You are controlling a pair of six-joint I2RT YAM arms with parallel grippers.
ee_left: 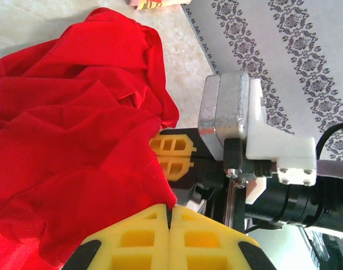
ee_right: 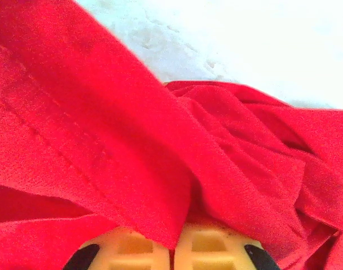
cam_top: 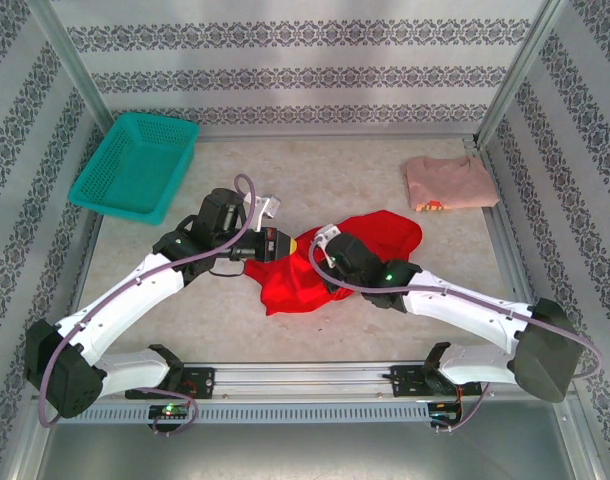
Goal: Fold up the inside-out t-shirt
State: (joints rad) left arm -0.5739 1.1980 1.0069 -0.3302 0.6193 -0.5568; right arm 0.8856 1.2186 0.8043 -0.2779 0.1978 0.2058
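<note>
The inside-out t-shirt is a bright red crumpled heap at the middle of the table, with both grippers meeting at its left side. My left gripper comes in from the left. In the left wrist view its yellow jaws are pressed together, pinching a corner of the red cloth. My right gripper reaches in from the right, a short way from the left one. In the right wrist view it is shut, with a hemmed fold of the shirt caught between the pads. The right gripper's yellow fingers sit close ahead in the left wrist view.
A teal basket stands at the back left. A folded pale pink shirt lies at the back right. Patterned walls with metal posts close in the table on three sides. Bare table surface lies behind the red shirt.
</note>
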